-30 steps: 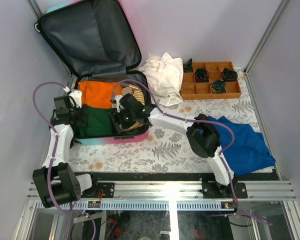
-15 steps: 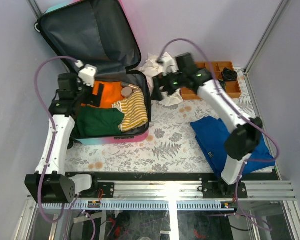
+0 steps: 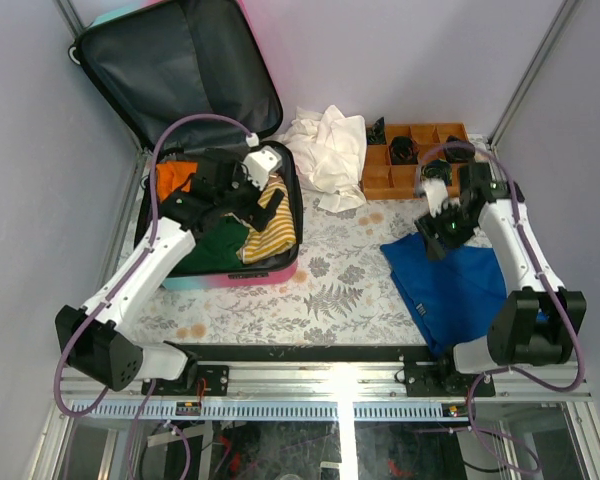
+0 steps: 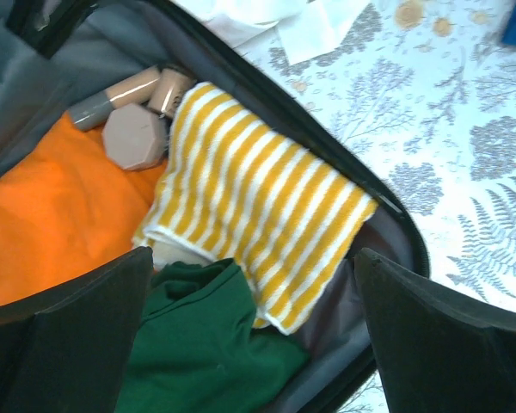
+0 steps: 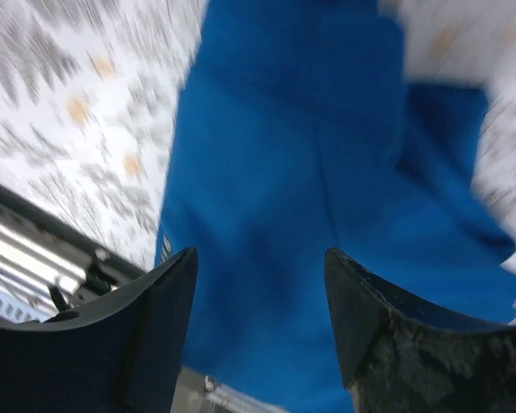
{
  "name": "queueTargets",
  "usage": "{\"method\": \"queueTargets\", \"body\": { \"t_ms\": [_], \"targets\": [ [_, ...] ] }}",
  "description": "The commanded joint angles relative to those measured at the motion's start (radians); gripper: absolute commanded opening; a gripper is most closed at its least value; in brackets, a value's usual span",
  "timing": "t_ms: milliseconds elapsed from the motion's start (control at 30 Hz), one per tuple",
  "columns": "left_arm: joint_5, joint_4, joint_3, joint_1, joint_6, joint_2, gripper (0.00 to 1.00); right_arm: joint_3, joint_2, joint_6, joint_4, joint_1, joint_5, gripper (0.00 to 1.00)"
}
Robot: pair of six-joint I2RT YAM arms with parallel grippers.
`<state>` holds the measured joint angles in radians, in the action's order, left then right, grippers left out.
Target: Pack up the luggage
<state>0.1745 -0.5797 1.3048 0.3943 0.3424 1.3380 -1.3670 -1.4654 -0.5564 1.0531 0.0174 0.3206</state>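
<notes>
Top external view, lower right: the right gripper (image 5: pixel 260 258) has swung off the suitcase and past the far cloth pile, and now hangs over the blue garment (image 3: pixel 462 288). That garment lies as it did a second ago. The right wrist view shows the jaws apart, with only blue cloth beyond the gap and nothing clamped. That picture is smeared by motion, so I cannot tell whether the tips touch the fabric. The blue garment looks like the next piece to pack.

Middle left, the suitcase (image 3: pixel 230 278) lies open, its lid (image 3: pixel 180 70) propped up at the upper left. The left gripper (image 4: pixel 251 267) has crossed from the left rim to hover over the contents, jaws wide and empty. Under it the yellow-striped cloth (image 4: pixel 258 232) now rests against the right wall, overlapping the green garment (image 4: pixel 206 361) and beside the orange garment (image 4: pixel 52 232) — that piece counts as packed. From above, the arm hides most of the orange garment.

Farther back, the white cloth (image 3: pixel 325 145) and the orange compartment tray (image 3: pixel 420 180) sit outside the case. The tray's dark items are too small to identify.
</notes>
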Motion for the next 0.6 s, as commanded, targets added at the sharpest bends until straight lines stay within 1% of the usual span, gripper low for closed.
{"method": "queueTargets", "body": {
  "t_ms": [0, 67, 167, 333, 433, 567],
  "targets": [
    [-0.014, 0.079, 0.002, 0.024, -0.037, -0.005, 1.00, 0.251, 0.086, -0.126, -0.017, -0.017, -0.145, 0.66],
    [-0.001, 0.089, -0.002, 0.025, -0.048, 0.003, 1.00, 0.310, 0.078, -0.113, -0.061, -0.017, -0.146, 0.66],
    [0.016, 0.092, -0.009, 0.026, -0.066, 0.004, 1.00, 0.332, -0.004, -0.084, -0.124, -0.017, -0.139, 0.65],
    [0.011, 0.098, -0.034, 0.026, -0.077, -0.024, 1.00, 0.266, -0.202, -0.001, -0.170, -0.017, -0.056, 0.60],
    [0.014, 0.099, -0.065, 0.026, -0.088, -0.046, 1.00, 0.218, -0.286, 0.062, -0.199, -0.014, 0.014, 0.60],
    [0.035, 0.112, -0.097, 0.026, -0.121, -0.056, 1.00, 0.138, -0.391, 0.165, -0.255, 0.036, 0.079, 0.59]
  ]
}}
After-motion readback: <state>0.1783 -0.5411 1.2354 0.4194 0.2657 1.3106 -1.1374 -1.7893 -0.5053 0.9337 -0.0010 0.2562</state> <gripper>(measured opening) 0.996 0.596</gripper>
